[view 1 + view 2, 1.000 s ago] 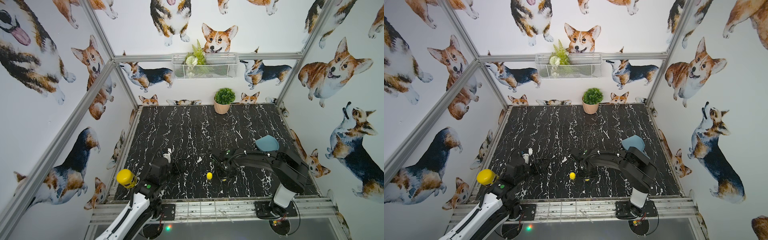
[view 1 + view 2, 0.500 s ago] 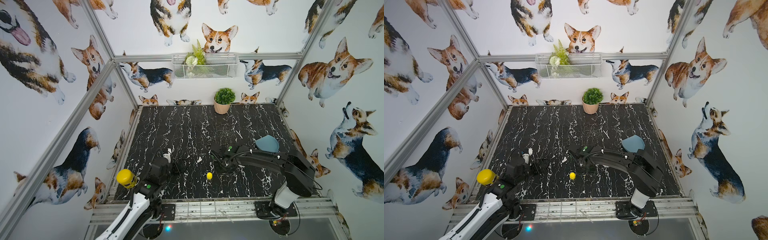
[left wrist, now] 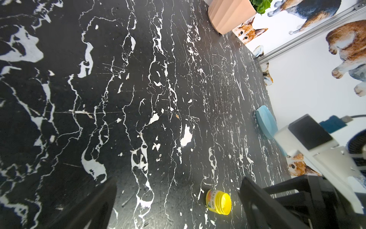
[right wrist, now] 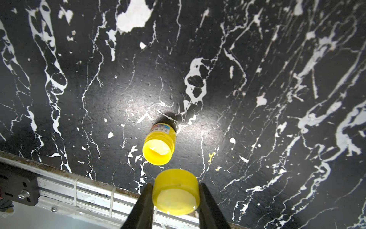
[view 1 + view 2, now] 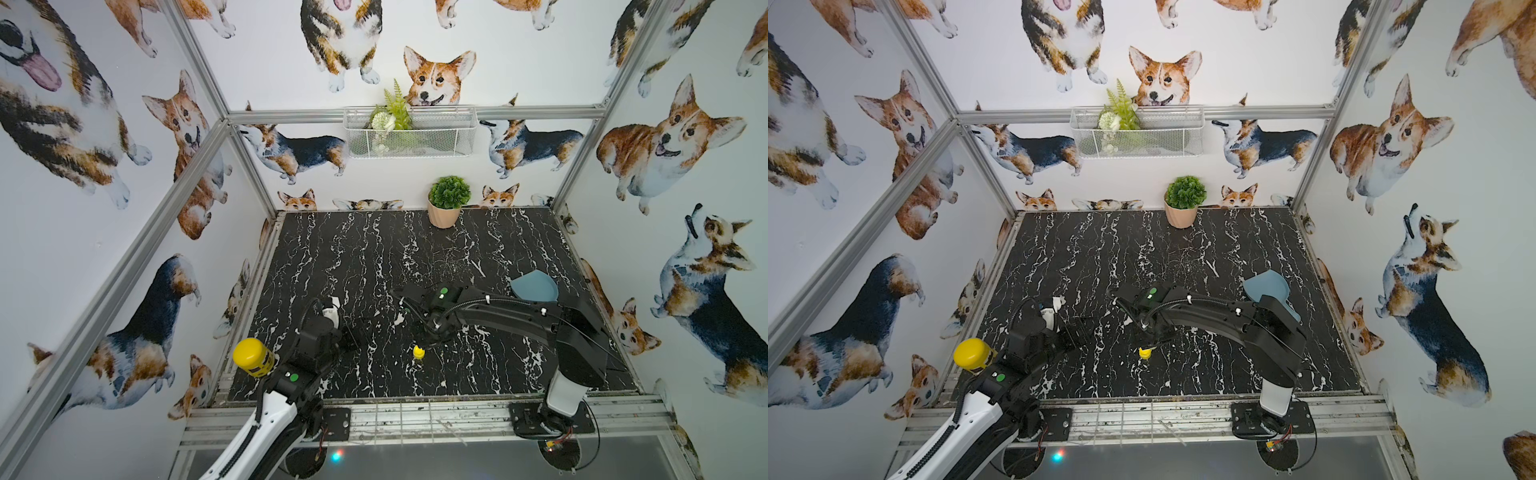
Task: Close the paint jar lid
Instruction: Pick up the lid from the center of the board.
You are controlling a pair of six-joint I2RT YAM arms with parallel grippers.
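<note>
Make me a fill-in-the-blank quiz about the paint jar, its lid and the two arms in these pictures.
The right tool grips the lid, so the paint jar stands ____.
The left tool, jaws wide apart, holds ____.
The paint jar rests upright on the ____ marble-patterned table.
Missing words: open; nothing; black.
</note>
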